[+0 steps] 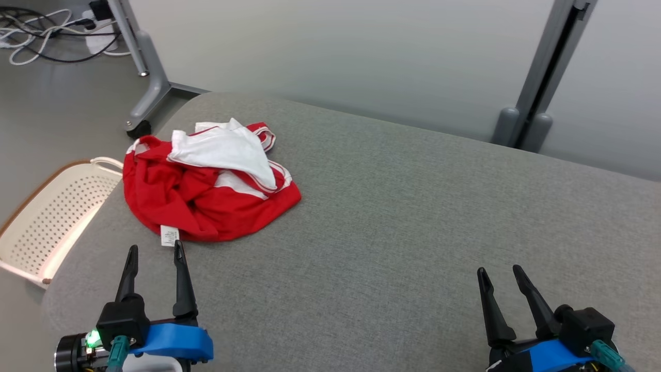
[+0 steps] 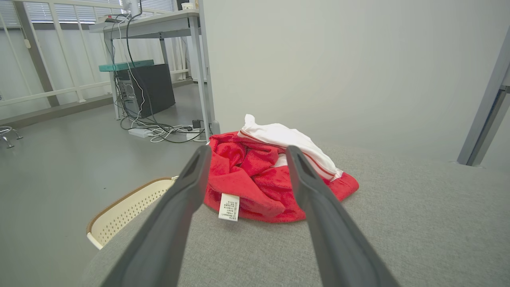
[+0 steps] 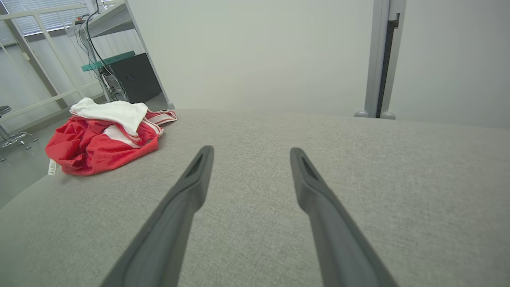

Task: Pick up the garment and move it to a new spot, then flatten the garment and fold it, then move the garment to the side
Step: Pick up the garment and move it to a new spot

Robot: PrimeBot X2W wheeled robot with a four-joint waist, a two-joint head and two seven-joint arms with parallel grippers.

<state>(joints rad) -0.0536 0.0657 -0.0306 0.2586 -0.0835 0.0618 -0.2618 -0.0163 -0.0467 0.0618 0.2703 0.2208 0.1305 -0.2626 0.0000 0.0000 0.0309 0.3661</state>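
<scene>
Nothing is looking done yet: the garment [image 1: 206, 196] is lying crumpled at the desk's [image 1: 387, 206] left end, and the left gripper [image 1: 156, 251] just short of it and the right gripper [image 1: 499, 269] well apart are holding their fingers wide and empty, leaving every step waiting.

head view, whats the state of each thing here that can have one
garment: crumpled heap, unfolded, lying on the padded table, not held
left gripper: open, empty, fingertips close to the garment's label, not gripping
right gripper: open, empty, over a bare part of the padded table
basket: upright, beside the padded table's left edge
</scene>
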